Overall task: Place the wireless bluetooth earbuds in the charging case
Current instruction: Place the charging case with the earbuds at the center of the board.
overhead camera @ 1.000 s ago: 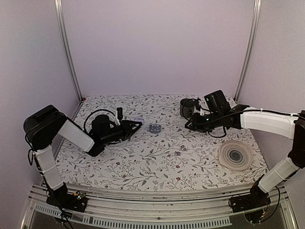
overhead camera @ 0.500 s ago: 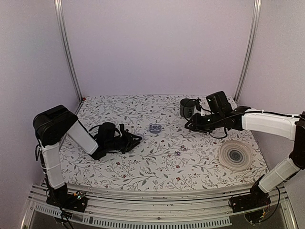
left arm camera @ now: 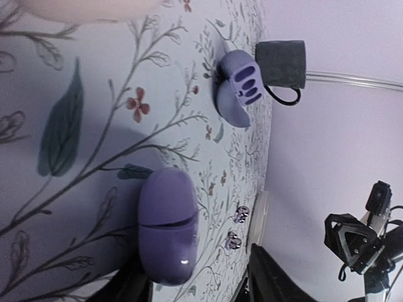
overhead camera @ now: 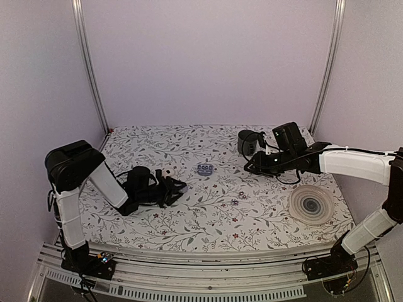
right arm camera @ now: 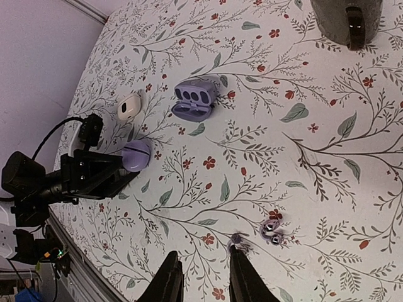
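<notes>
Left wrist view: straddles closed purple pod [left arm camera: 167, 229], left end effector [left arm camera: 194, 278] part-open, ungripped; right end effector [right arm camera: 203, 259] part-open, empty. Risks skidding pod sideways through off-centre closing.

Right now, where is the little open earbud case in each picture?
Top external: the open charging case sits mid-table, left of the dark mug.
Left wrist: upper middle, just left of the mug.
Right wrist: upper left of centre; the mug is cut off at the top right.
Shared landmark: the dark mug.
</notes>
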Controlling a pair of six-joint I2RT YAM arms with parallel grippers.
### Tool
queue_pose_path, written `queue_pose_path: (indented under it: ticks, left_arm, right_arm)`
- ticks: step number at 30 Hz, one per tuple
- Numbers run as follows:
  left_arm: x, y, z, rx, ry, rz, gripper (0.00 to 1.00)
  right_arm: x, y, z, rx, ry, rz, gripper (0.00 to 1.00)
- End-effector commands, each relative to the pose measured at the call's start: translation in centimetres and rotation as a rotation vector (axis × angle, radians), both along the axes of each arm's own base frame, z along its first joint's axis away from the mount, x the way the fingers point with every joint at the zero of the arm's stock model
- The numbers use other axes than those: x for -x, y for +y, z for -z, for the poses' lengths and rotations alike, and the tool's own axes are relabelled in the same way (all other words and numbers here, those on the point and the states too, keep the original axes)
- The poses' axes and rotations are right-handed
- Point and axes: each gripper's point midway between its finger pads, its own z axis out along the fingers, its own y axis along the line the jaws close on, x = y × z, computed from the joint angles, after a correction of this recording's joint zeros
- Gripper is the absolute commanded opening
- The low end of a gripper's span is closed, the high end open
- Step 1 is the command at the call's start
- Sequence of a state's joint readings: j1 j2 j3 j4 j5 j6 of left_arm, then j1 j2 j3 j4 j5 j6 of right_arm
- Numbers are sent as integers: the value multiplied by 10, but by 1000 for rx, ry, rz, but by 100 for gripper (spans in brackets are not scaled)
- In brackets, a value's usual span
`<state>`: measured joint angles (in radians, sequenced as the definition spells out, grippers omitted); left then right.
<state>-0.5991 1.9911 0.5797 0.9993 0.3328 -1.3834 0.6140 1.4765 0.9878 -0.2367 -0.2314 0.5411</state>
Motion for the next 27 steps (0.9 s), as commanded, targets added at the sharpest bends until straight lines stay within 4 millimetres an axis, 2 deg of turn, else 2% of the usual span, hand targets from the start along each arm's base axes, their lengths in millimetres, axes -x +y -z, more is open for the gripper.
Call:
queue_pose_path:
  ticks: [1, 2, 3, 4, 12, 17, 27]
  left_arm:
    - [6, 7, 11, -36, 38, -12, 64]
    - [6, 7, 6, -41, 27, -12, 75]
    - [6, 7, 1, -46, 17, -13, 92]
    - [6, 7, -2, -57, 12, -14, 96]
    - [20, 14, -11, -145, 0, -15, 96]
    - [26, 13, -17, -223, -35, 12, 96]
    - [24, 15, -42, -367, -143, 28, 96]
  right_arm:
    - [-1, 0, -7, -22, -24, -4, 28]
    - [-1, 0, -8, -23, -26, -4, 28]
    - [-1, 0, -8, -24, -26, -5, 28]
    - [-1, 1, -8, -25, -25, -5, 28]
    - [-2, 1, -8, -25, -34, -10, 28]
    - [-3, 2, -10, -25, -46, -15, 32]
    - [-2, 0, -12, -25, -60, -21, 37]
